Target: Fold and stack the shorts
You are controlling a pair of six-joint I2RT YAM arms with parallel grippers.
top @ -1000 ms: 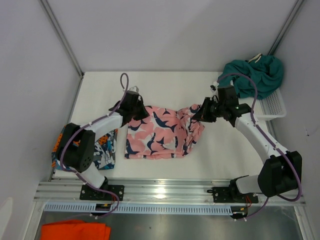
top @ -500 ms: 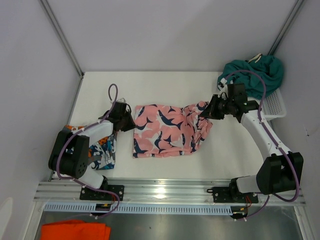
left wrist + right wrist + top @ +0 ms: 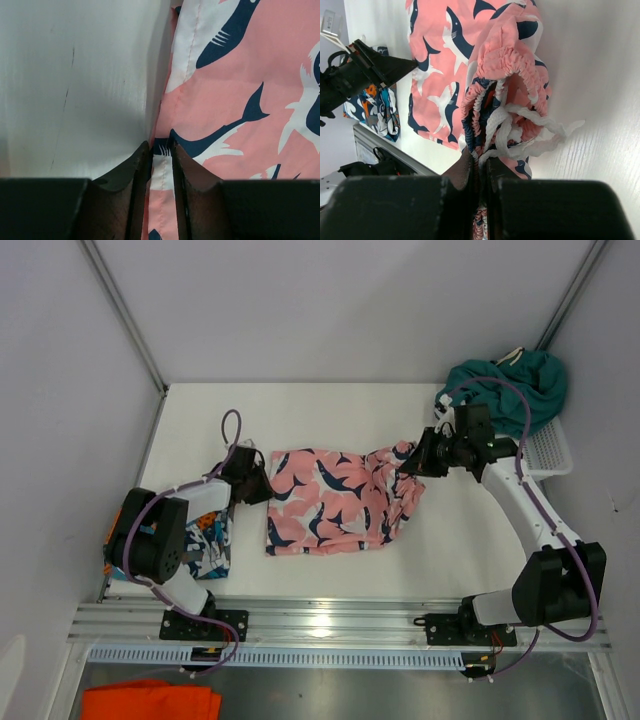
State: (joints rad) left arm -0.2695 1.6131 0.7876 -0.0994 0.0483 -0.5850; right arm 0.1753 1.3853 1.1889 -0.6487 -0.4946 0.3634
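The pink shark shorts (image 3: 330, 502) lie spread on the white table between my two grippers. My left gripper (image 3: 262, 488) is at their left hem. In the left wrist view its jaws (image 3: 162, 147) stand slightly parted, with the hem of the pink shorts (image 3: 240, 75) lying loose between the fingers. My right gripper (image 3: 412, 462) is shut on the bunched waistband, near the white drawstring (image 3: 540, 135), and holds that end a little raised. The teal shorts (image 3: 510, 390) are heaped at the back right. The graphic print shorts (image 3: 205, 540) lie folded at the left edge.
A white mesh basket (image 3: 548, 452) sits under the teal heap at the right wall. A metal rail (image 3: 330, 620) runs along the near edge, with an orange cloth (image 3: 150, 702) below it. Grey walls close in the table on three sides.
The pink shorts were pulled out flatter as the left gripper drew left and the right gripper drew right. The left jaws have since parted on the hem.
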